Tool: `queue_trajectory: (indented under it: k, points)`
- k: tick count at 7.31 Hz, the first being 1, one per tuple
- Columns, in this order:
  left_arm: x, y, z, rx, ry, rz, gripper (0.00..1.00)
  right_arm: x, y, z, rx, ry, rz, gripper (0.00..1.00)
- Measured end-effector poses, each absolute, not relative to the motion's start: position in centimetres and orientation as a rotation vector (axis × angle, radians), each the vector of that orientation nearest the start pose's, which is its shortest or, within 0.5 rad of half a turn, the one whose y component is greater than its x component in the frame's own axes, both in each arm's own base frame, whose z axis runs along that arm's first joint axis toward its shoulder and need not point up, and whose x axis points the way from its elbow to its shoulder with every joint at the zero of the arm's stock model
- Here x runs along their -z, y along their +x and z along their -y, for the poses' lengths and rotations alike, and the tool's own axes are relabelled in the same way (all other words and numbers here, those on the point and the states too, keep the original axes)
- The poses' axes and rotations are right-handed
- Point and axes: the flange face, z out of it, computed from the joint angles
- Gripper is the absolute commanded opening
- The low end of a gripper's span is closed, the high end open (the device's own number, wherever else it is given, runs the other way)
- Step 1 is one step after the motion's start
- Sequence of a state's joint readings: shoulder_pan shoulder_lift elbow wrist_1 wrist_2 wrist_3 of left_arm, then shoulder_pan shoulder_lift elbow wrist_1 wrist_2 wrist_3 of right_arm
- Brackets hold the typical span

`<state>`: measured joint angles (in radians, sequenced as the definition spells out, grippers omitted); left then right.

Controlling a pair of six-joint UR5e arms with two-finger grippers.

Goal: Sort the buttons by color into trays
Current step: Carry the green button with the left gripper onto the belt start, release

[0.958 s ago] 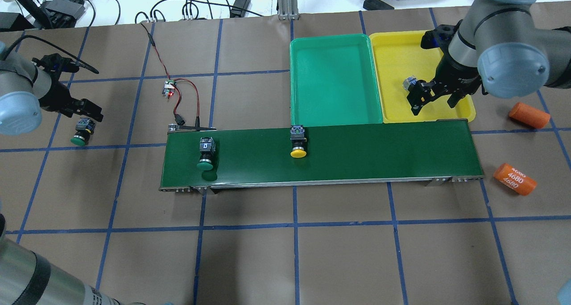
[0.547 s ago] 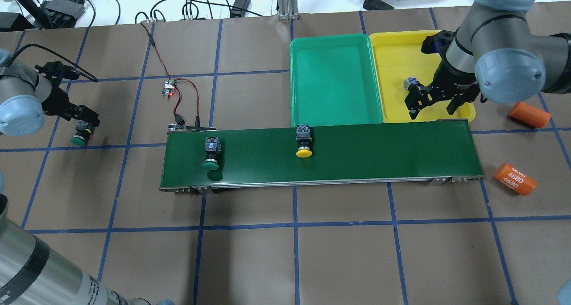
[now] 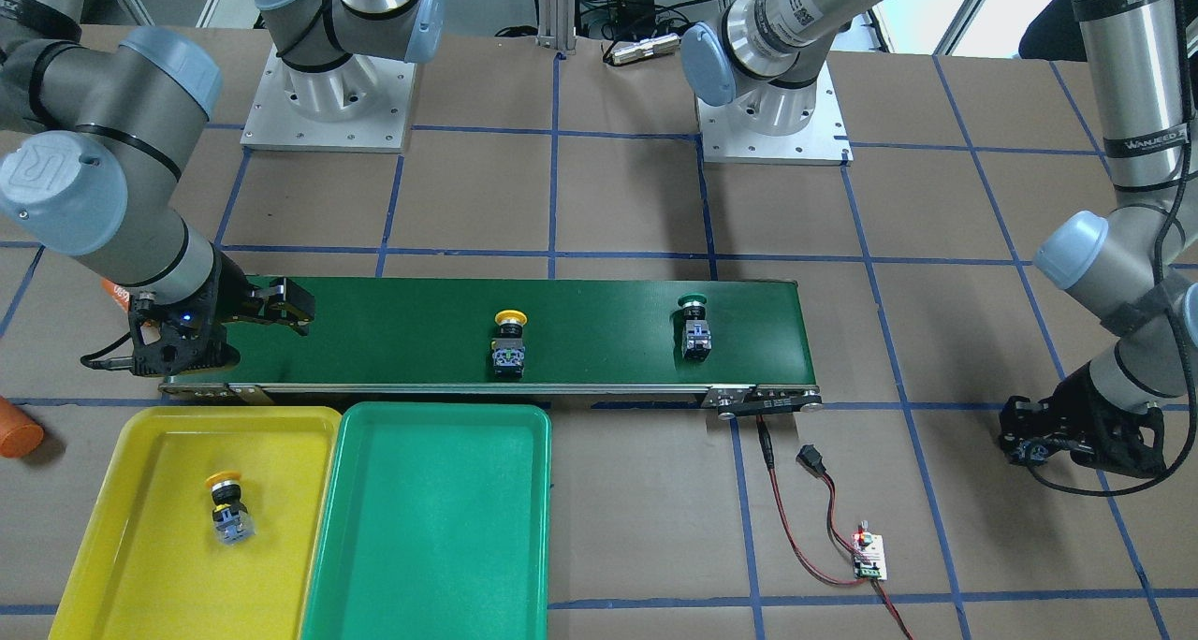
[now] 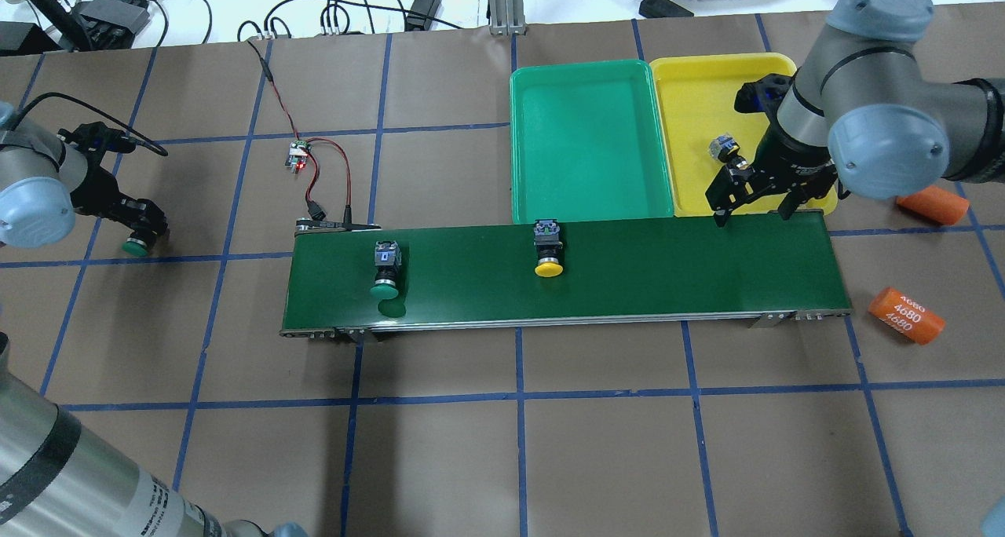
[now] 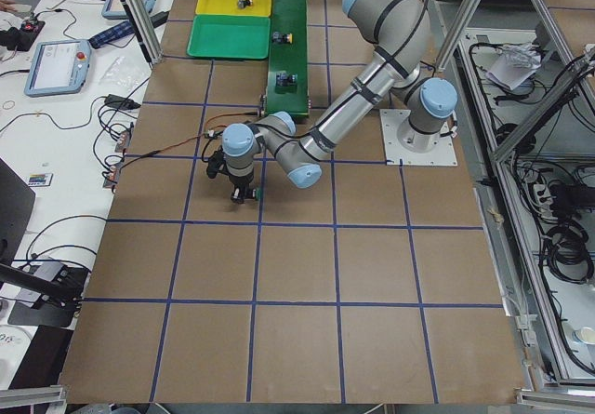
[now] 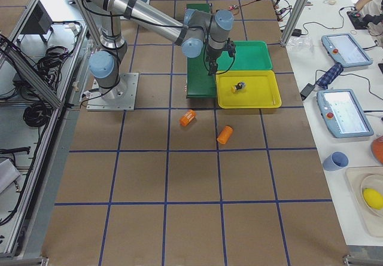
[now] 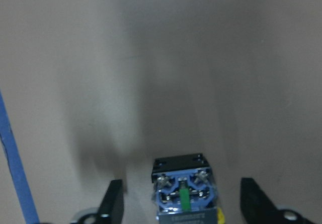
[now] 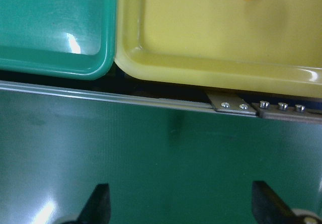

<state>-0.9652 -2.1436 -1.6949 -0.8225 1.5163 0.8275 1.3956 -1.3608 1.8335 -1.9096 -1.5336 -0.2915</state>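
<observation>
One yellow button (image 4: 722, 148) lies in the yellow tray (image 4: 691, 97), beside the green tray (image 4: 589, 136), which holds nothing. On the belt ride a yellow button (image 4: 547, 256) and a green button (image 4: 385, 274). A second green button (image 4: 135, 246) lies on the table at the far left. My left gripper (image 4: 141, 227) stands open right over it, and the left wrist view shows this button (image 7: 183, 196) between the spread fingers (image 7: 111, 204), which are apart from it. My right gripper (image 4: 751, 211) hangs open and empty over the belt's far edge by the yellow tray.
The dark green conveyor belt (image 4: 667, 270) runs across the middle in front of both trays. Two orange cylinders (image 4: 905, 315) (image 4: 930, 202) lie on the table at the right. A small circuit board (image 4: 297, 154) with red and black wires sits behind the belt's left end.
Both belt buttons have ridden to the right. My right gripper has moved from over the yellow tray to the belt's edge. My left gripper has come down around the green button on the table.
</observation>
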Motion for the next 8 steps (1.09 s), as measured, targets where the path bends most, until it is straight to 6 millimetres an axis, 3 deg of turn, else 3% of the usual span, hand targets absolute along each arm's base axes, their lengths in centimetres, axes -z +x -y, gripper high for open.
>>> queue_trajectory:
  k: [1,3,5,6,8]
  points:
    - [-18.0,24.4,60.1,0.116,0.357,-3.13,0.0,-28.6,4.4,53.8,-0.19,-0.176,-3.062,1.0]
    - [-22.1,21.8,59.6,0.123,0.347,-3.179,0.0,-28.6,4.4,53.7,-0.19,-0.179,-3.062,1.0]
    - [-27.2,14.8,58.8,0.15,0.261,-3.208,0.0,-28.6,4.4,53.7,-0.19,-0.182,-3.063,1.0]
    - [-28.3,10.6,57.7,0.139,0.206,-3.223,0.0,-28.5,4.4,53.7,-0.193,-0.184,-3.065,1.0]
    - [-27.5,3.1,54.1,0.074,0.12,-3.254,0.0,-28.5,4.3,53.7,-0.198,-0.185,-3.07,1.0]
